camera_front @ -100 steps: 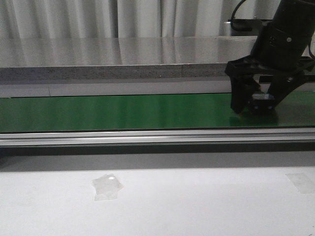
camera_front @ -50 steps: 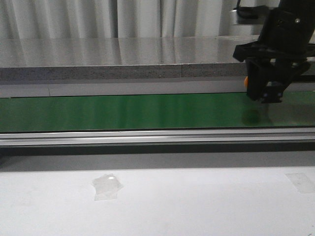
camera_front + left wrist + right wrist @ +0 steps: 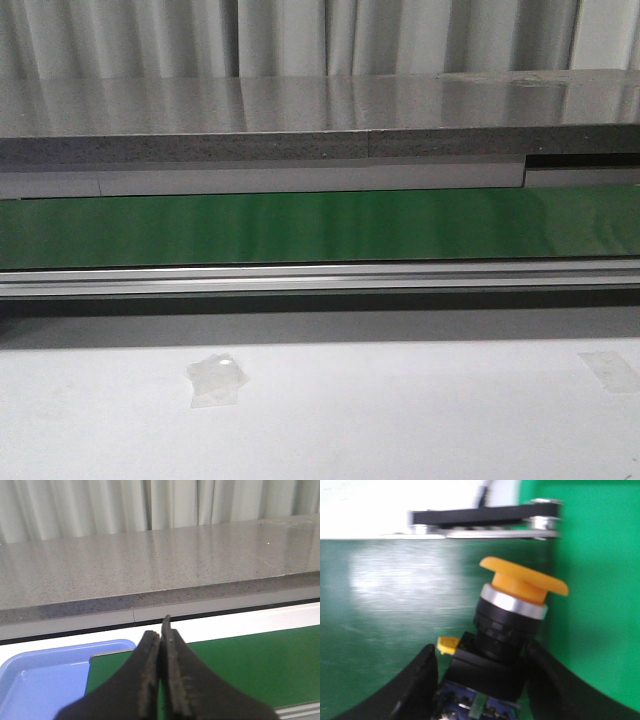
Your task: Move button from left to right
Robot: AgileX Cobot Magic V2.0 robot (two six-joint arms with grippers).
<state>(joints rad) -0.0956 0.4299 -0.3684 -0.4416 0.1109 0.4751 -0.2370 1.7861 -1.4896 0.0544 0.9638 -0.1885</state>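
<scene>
While the front view shows only the green conveyor belt (image 3: 300, 228) and no arm, we find the button (image 3: 507, 625) in the right gripper (image 3: 480, 680), its black body clamped between the jaws, yellow cap tilted above the belt. The left gripper (image 3: 161, 670) has its jaws pressed together (a blue tray (image 3: 40, 680) lies below). We read no lettering anywhere.

A conveyor belt (image 3: 300, 228) runs across the middle of the front view, a rail (image 3: 300, 280) along its near edge, a stone ledge (image 3: 250, 125) behind it and curtains (image 3: 200, 38) at the top. The table (image 3: 400, 410) fills the bottom, with one tape scrap (image 3: 216, 380) lower left and another (image 3: 612, 370) at the right edge.
</scene>
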